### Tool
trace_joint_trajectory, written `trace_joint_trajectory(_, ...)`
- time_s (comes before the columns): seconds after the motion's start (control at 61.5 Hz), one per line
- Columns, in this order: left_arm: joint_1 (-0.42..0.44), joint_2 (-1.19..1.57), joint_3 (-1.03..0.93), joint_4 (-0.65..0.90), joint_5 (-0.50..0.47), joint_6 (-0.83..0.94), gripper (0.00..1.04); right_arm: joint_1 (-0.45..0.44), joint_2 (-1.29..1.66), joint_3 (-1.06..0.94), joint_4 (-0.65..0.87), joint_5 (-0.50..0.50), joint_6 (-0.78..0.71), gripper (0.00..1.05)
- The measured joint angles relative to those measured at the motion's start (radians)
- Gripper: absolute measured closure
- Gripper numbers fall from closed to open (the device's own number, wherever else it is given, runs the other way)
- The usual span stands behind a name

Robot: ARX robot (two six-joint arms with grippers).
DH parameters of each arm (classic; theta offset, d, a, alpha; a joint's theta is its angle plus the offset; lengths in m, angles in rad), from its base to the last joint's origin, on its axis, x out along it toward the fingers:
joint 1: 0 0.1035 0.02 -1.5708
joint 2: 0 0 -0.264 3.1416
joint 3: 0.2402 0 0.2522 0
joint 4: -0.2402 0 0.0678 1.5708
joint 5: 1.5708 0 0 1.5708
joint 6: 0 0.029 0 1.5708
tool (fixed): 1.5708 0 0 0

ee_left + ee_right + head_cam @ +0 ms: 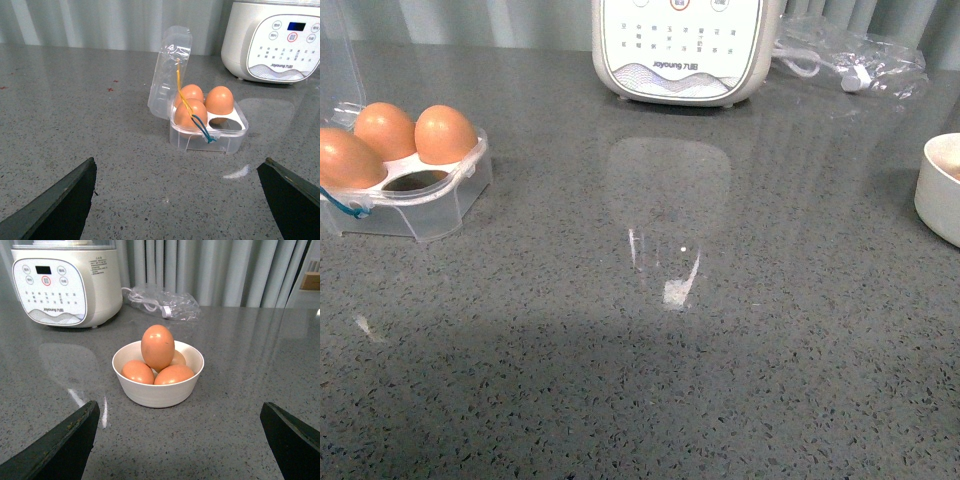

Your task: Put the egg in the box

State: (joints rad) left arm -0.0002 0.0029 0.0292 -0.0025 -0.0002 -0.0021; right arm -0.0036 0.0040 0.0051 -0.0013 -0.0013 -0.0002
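Note:
The box [430, 205] stands at the table's left with its clear lid [170, 70] up, and a blue cord [202, 130] hangs over its front. Three brown eggs fill three cells, and one cell [225, 121] is empty. At the right, a white bowl [157, 392] holds several brown eggs, with one egg [157, 346] standing upright on top. My left gripper [179, 160] is open, facing the box [210, 140] from a short way off. My right gripper [180, 403] is open in front of the bowl, holding nothing. Neither arm shows in the front view.
A white Joyoung cooker [675, 50] stands at the back centre. Right of it lies a clear plastic bag with a cable [850, 55]. The bowl [940, 195] is cut off by the front view's right edge. Grey speckled countertop [670, 350] lies between box and bowl.

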Motion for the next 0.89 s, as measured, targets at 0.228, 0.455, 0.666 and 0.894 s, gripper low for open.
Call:
trace_joint_trajectory(0.228, 0.0, 0.0, 0.0, 0.0, 0.0, 0.0, 0.07, 0.0, 0.0, 0.0, 0.0, 0.0, 0.0, 0.07)
trace_joint_trajectory(0.455, 0.0, 0.0, 0.0, 0.0, 0.0, 0.0, 0.07, 0.0, 0.0, 0.0, 0.0, 0.0, 0.0, 0.07)
trace_joint_trajectory(0.666, 0.0, 0.0, 0.0, 0.0, 0.0, 0.0, 0.07, 0.0, 0.0, 0.0, 0.0, 0.0, 0.0, 0.07)
trace_joint_trajectory(0.894, 0.0, 0.0, 0.0, 0.0, 0.0, 0.0, 0.07, 0.0, 0.0, 0.0, 0.0, 0.0, 0.0, 0.07)
